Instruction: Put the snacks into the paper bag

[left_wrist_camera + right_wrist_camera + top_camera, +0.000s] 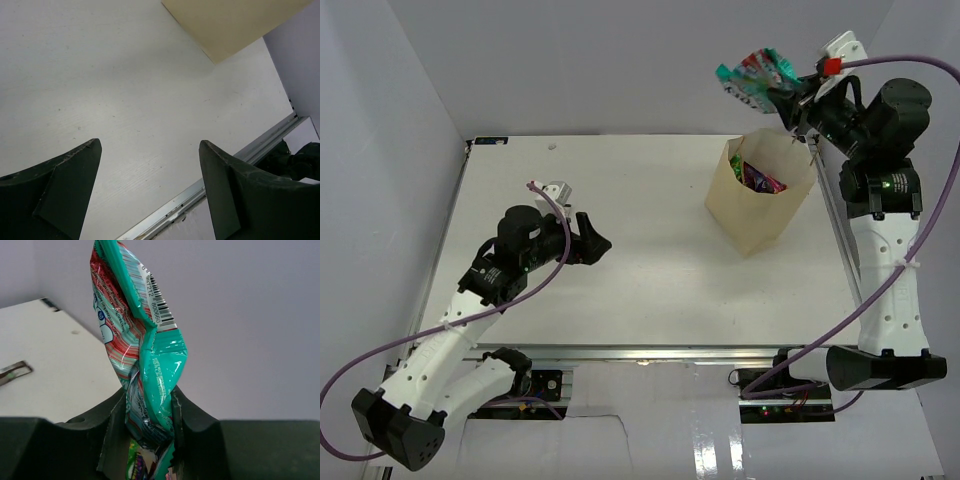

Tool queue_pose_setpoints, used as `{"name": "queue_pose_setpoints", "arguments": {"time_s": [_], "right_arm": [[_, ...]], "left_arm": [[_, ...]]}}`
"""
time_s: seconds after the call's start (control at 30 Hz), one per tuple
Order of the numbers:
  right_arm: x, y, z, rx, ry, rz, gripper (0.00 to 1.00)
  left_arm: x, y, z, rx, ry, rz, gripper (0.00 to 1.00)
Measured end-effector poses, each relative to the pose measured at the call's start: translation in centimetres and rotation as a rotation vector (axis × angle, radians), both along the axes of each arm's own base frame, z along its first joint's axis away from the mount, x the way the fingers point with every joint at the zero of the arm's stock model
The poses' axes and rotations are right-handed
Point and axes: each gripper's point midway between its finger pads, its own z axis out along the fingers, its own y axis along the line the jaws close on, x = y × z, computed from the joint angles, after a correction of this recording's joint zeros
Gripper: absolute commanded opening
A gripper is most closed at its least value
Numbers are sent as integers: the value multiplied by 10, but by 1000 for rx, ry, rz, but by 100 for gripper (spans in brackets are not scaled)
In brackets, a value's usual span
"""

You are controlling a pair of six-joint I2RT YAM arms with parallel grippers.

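Note:
The tan paper bag [760, 205] stands open at the table's right side, with several glossy snacks [761, 180] lying inside it. My right gripper [786, 97] is raised above the bag's far rim and is shut on a teal and red-striped packet [752, 76]. In the right wrist view that crumpled packet [142, 335] sticks up from between the pinching fingers of the gripper [148, 412], and green and purple packets [133, 466] show below. My left gripper [596, 240] hovers over the table's left half, far from the bag. Its fingers [65, 180] are spread wide with nothing between them; the bag's side [235, 25] shows beyond.
An aluminium rail [650, 352] runs along the table's near edge, also seen in the left wrist view [200, 192]. White walls close in the table at the back and sides. A purple cable [880, 300] loops beside the right arm.

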Motion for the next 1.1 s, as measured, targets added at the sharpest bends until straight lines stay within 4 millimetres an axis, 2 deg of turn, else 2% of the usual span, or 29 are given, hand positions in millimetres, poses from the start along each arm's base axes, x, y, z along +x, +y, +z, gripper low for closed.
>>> {"name": "queue_pose_setpoints", "arguments": {"time_s": [0.1, 0.17, 0.23, 0.3, 0.43, 0.5, 0.6, 0.7, 0.73, 0.8, 0.83, 0.9, 0.93, 1.0, 1.1], "right_arm": [[29, -37, -4, 55, 22, -178, 8], [48, -55, -21, 62, 54, -271, 9], [64, -64, -49, 54, 108, -331, 9], [76, -72, -84, 28, 175, -378, 10], [86, -85, -150, -42, 291, -442, 13], [87, -90, -175, -78, 328, -465, 15], [86, -95, -200, -126, 357, -479, 17], [85, -97, -211, -158, 360, -484, 21], [84, -98, -213, -169, 356, -485, 29], [82, -99, -216, -189, 350, -483, 36], [81, -99, -217, -199, 347, -479, 51], [78, -98, -216, -213, 335, -469, 63], [76, -96, -213, -213, 326, -455, 73], [68, -90, -203, -210, 303, -421, 81], [51, -77, -176, -186, 235, -355, 81]], "left_arm": [[4, 5, -1, 19, -10, 28, 89], [7, 9, -4, 39, -9, 53, 89], [11, 13, -8, 57, -5, 76, 89], [15, 16, -14, 79, 3, 98, 89], [23, 18, -27, 117, 31, 123, 89], [26, 19, -33, 135, 45, 130, 89], [31, 21, -42, 158, 63, 141, 90], [35, 24, -51, 179, 83, 153, 90], [38, 25, -54, 186, 89, 160, 90], [43, 30, -61, 203, 107, 178, 90], [48, 33, -67, 212, 122, 193, 90], [56, 41, -77, 227, 154, 224, 90], [61, 45, -81, 233, 170, 239, 90], [73, 52, -88, 244, 200, 267, 90], [90, 59, -93, 249, 223, 298, 90]]}}
